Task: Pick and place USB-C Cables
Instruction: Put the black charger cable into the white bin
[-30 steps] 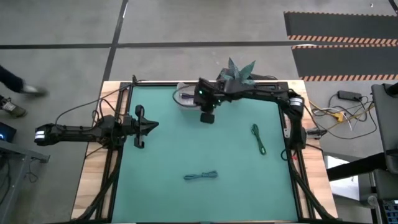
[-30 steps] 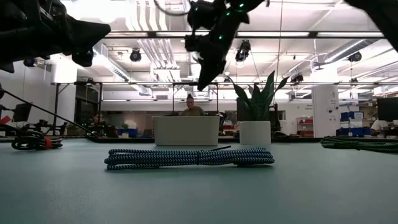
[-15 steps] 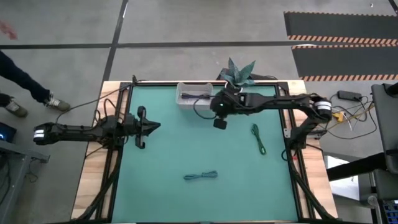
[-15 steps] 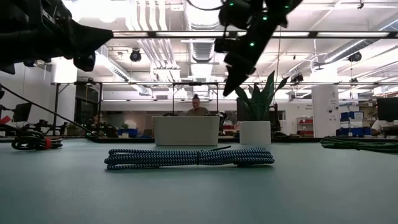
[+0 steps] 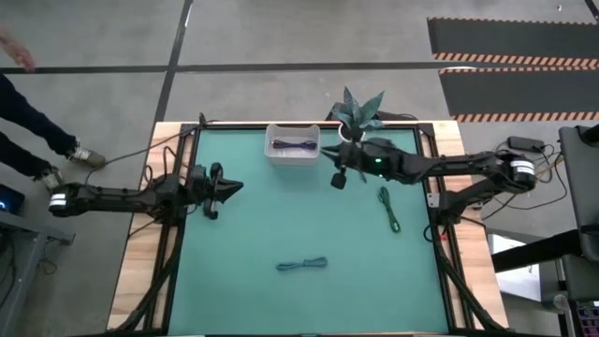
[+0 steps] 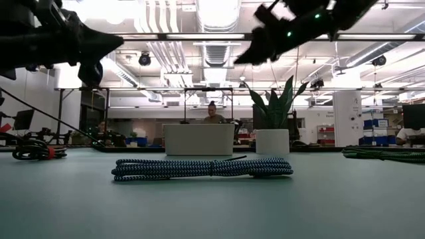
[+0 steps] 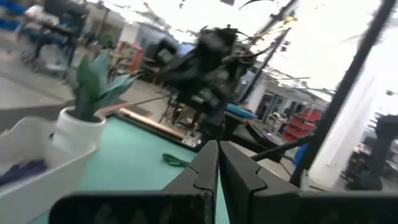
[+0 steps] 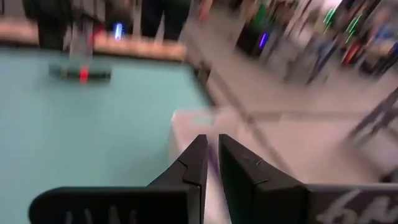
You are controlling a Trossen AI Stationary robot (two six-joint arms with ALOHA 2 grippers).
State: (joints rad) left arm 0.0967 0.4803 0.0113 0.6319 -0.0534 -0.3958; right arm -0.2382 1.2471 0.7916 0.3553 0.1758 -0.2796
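Note:
The dark blue cable [image 5: 298, 144] lies inside the white tray [image 5: 273, 153] at the table's far edge. On the mat's right side lies the green cable [image 5: 388, 208], and the teal-blue cable [image 5: 302, 265] rests flat near the near middle, filling the foreground of the low view [image 6: 202, 167]. My right gripper [image 5: 338, 178] hangs shut and empty in the air just right of the tray, high in the low view [image 6: 247, 58]. At the table's left side my left gripper [image 5: 228, 187] waits, shut and empty, above the mat.
A potted plant [image 5: 360, 110] stands at the far edge, right of the tray. A black cable [image 6: 30, 151] lies coiled at the table's left. A person's legs [image 5: 28, 131] are on the floor left of the table. Bare green mat lies between the cables.
My right gripper has swung from above the tray toward the table's right, risen, and tipped from pointing down to a slant closer to level. The tray with the dark blue cable now shows uncovered. The person on the floor has walked along the left side.

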